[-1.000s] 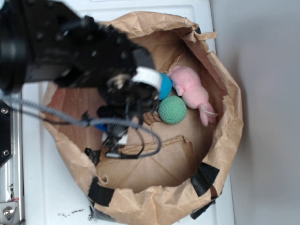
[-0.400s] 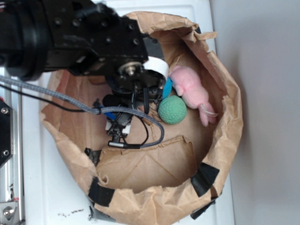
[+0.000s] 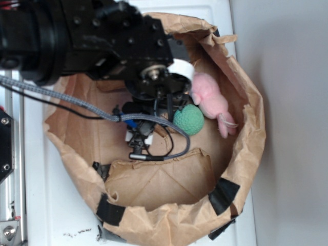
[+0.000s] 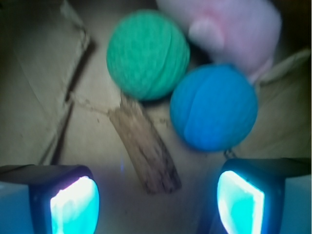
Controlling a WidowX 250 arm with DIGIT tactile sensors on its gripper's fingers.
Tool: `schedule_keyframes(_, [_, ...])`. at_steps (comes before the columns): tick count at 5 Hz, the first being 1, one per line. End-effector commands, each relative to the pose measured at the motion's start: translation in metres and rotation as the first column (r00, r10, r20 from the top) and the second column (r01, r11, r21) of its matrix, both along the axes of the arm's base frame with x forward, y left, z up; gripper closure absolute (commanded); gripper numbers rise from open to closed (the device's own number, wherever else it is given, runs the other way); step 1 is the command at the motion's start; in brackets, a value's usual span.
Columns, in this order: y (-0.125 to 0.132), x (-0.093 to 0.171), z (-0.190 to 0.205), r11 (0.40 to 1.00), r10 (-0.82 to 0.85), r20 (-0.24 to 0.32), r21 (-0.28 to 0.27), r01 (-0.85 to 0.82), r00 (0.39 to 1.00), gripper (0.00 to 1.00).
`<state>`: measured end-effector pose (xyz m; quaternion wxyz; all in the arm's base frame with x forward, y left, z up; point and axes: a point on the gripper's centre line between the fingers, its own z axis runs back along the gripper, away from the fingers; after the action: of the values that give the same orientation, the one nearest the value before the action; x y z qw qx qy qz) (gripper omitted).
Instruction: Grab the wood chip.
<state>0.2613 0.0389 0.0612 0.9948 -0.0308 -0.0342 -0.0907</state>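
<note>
Paper-bag floor (image 4: 39,73), wrist-only: wood chip (image 4: 146,151) between gripper (image 4: 158,202) pads.

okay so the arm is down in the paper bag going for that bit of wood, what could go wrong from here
1. The wood chip lies flat on the bag floor, its far end against the green ball; the open gripper may slide over it or pinch paper.
2. The blue ball sits close beside the chip, so closing could nudge or catch it.
3. In the exterior view the arm hides the chip, leaving only the blurry wrist view for aiming.
</note>
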Motion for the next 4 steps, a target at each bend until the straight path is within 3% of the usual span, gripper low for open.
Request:
schedule_keyframes(1, [-0.0107, 0.0221, 0.0083, 0.999, -0.041, 0.056, 0.01, 0.04, 0.998, 0.0])
schedule_keyframes(2, [-0.0142, 0.0172, 0.0065, 0.999, -0.036, 0.082, 0.02, 0.034, 0.996, 0.0])
schedule_keyframes(4, [-0.0142, 0.0172, 0.0065, 0.999, -0.036, 0.082, 0.02, 0.034, 0.996, 0.0])
